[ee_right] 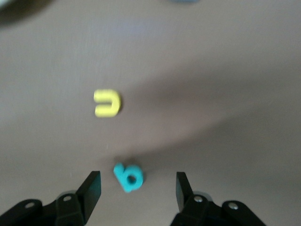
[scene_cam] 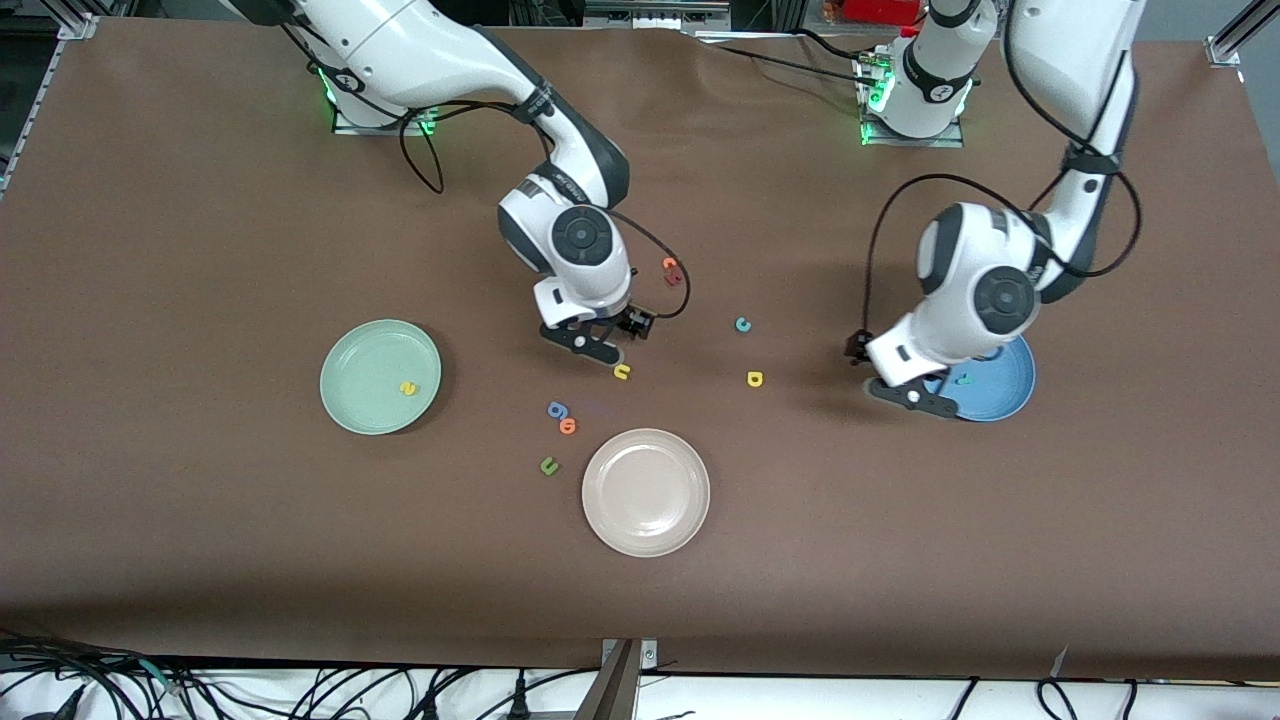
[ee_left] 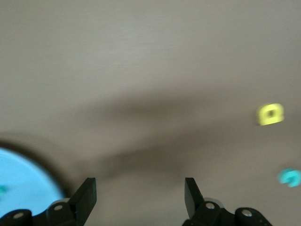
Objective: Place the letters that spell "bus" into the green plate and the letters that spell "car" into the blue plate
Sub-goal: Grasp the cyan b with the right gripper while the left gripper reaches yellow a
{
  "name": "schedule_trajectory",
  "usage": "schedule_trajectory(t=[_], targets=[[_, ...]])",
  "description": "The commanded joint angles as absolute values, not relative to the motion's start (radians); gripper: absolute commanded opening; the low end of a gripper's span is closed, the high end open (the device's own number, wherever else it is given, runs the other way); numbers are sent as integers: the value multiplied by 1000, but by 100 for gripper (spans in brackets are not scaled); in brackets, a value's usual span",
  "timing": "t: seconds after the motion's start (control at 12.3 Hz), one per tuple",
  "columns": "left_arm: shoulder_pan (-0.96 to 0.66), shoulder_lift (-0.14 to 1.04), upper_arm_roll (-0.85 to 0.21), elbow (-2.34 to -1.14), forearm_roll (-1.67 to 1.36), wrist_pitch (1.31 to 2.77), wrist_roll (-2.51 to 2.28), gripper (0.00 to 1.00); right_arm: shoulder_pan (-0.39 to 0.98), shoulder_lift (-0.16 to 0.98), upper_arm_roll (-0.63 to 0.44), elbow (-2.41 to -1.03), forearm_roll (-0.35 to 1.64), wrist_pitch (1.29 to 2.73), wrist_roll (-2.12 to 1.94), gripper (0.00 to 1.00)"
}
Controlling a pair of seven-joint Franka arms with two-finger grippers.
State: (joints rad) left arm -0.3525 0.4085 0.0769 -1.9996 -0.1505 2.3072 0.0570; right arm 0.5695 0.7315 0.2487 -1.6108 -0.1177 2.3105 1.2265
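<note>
My right gripper (ee_right: 137, 188) hangs low and open over the table, with the teal b (ee_right: 128, 177) lying loose between its fingers. The yellow u (ee_right: 107, 103) lies just past it. In the front view this gripper (scene_cam: 610, 336) hides the b, and the yellow u (scene_cam: 622, 372) shows beside it. The green plate (scene_cam: 352, 352) holds the yellow s (scene_cam: 407, 388). My left gripper (scene_cam: 886, 374) is open and holds nothing, at the edge of the blue plate (scene_cam: 1005, 398), where the teal r (scene_cam: 963, 379) lies. The teal c (scene_cam: 742, 324) and yellow a (scene_cam: 755, 378) lie between the arms.
A beige plate (scene_cam: 645, 520) sits nearest the front camera. Close to it lie a blue g (scene_cam: 556, 409), an orange o (scene_cam: 568, 426) and a dark green u (scene_cam: 548, 465). An orange c (scene_cam: 671, 270) lies beside the right wrist.
</note>
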Motion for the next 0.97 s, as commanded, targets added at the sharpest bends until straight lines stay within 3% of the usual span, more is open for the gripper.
schedule_trajectory(t=[0.0, 0.57, 0.89], targets=[[-400, 448, 69, -1925, -179, 2290, -58, 84, 603, 775, 242, -1605, -138, 2374, 1287, 73], [-502, 629, 34, -1749, -172, 2376, -325, 83, 601, 787, 239, -1605, -212, 2390, 1287, 54], [-511, 675, 34, -1750, -169, 2445, -336, 82, 601, 792, 238, -1608, -213, 2384, 1281, 13]])
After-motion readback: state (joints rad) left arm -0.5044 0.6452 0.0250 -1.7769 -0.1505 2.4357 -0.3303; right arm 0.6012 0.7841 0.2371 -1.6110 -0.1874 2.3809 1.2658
